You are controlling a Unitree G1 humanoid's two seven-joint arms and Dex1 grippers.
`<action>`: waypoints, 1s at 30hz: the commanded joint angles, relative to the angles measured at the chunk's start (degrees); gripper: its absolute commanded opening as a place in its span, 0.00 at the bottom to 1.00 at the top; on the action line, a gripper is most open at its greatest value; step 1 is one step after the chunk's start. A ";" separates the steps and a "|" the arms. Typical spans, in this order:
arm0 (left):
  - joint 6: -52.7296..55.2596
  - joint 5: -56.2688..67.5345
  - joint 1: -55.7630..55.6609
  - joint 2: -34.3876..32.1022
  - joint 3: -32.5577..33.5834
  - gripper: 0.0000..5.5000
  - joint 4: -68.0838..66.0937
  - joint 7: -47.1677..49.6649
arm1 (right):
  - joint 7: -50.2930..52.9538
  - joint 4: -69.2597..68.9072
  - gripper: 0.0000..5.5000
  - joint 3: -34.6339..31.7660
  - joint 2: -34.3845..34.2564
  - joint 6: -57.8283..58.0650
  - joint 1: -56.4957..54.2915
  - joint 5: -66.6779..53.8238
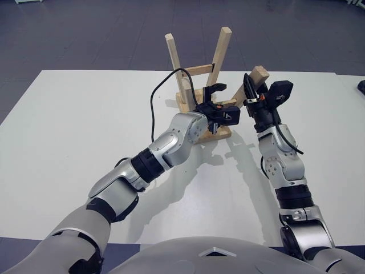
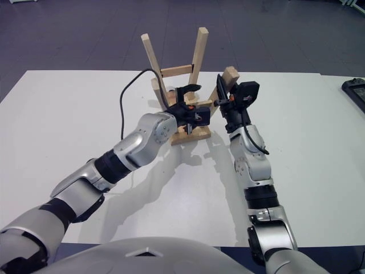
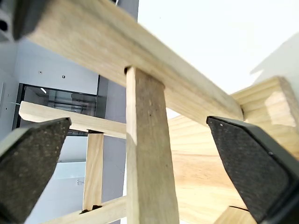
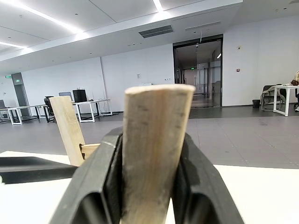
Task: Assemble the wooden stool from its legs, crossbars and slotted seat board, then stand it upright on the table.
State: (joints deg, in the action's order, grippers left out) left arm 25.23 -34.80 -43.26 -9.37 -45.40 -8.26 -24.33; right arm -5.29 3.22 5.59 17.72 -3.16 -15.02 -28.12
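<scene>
Upside down on the white table right now: stool resting on its slotted seat board, legs pointing up. Right gripper clamped tight on the top end of the near-right leg. Left gripper spread wide, dark pads either side of a crossbar joint just above the seat board, touching nothing.

Looks like seating work, not yet the flip. Best handled by keeping the right hold firm as the anchor, bringing the left fingers squarely onto the joint, and pressing along the slot, not across it (a sideways shove would rack the whole frame). Worth checking each tenon sits flush before any turn-over, since a loose leg could drop out once inverted. For the flip itself, hold low, near the seat, with both grippers.

Count so far: one seat board. Three legs plainly seen from the head camera, namely the far-left leg, the far-right leg and the clamped one; fourth hidden behind the left arm, cannot confirm. Crossbars: one upper crossbar bridging the two far legs, one at the left pads, others too hidden to count
</scene>
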 commanded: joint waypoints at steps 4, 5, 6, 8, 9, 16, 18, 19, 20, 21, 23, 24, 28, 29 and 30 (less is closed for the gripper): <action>1.33 6.61 0.27 3.44 14.03 0.98 20.25 -0.88 | -0.43 15.80 0.20 8.53 0.79 16.35 16.05 9.43; 1.88 8.74 0.30 4.06 17.64 0.98 23.46 -0.61 | -0.57 15.62 0.20 8.85 1.06 16.39 15.99 9.83; 1.94 11.52 -0.04 4.55 21.77 0.98 26.43 -0.27 | -0.67 15.61 0.20 9.60 1.48 16.57 15.83 10.75; 1.68 18.85 -3.10 5.73 33.29 0.98 31.29 1.86 | -0.98 16.48 0.20 12.30 2.96 16.42 15.74 14.31; 3.00 23.19 -4.97 6.64 39.30 0.98 32.61 3.13 | -1.00 17.06 0.20 13.23 3.45 16.42 15.65 15.71; -1.20 69.37 -12.06 1.85 83.10 0.98 25.98 22.64 | -1.23 19.37 0.30 13.20 4.22 16.88 14.31 15.44; -2.09 74.51 -10.22 1.24 84.43 0.98 27.66 24.04 | -1.75 19.71 0.36 12.91 4.37 17.00 13.91 15.68; -2.27 75.34 -9.53 1.33 84.06 0.98 28.57 24.53 | -2.00 19.81 0.38 12.78 4.45 17.08 13.75 15.81; -2.37 75.22 -8.88 1.39 83.30 0.98 29.41 24.88 | -2.35 19.85 0.41 12.70 4.53 17.12 13.57 16.00; -2.34 74.94 -8.30 1.37 82.49 0.98 29.99 25.23 | -2.61 19.87 0.43 12.58 4.58 17.20 13.37 16.16; -2.07 73.11 -6.46 1.02 80.68 0.98 30.18 25.89 | -3.07 19.93 0.49 11.83 4.51 17.10 12.79 16.08; -1.98 71.37 -4.97 0.65 79.56 0.98 29.69 26.11 | -3.50 19.50 0.52 10.83 4.29 16.33 12.71 15.46; -1.93 61.15 2.61 -1.90 73.57 0.98 27.11 27.48 | -10.53 10.86 0.63 4.06 4.09 13.28 15.63 6.90; -1.54 57.34 5.39 -2.99 71.16 0.98 26.45 28.13 | -13.52 7.31 0.64 1.81 4.69 12.70 16.99 3.41; -0.96 54.48 7.95 -3.73 69.12 0.98 25.94 28.57 | -15.65 4.47 0.68 -0.39 5.37 12.20 18.01 0.92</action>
State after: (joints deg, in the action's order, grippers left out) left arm 22.60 27.10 -42.86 -11.10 29.07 19.71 2.54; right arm -14.04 11.12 7.79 22.16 4.50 -5.04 -22.04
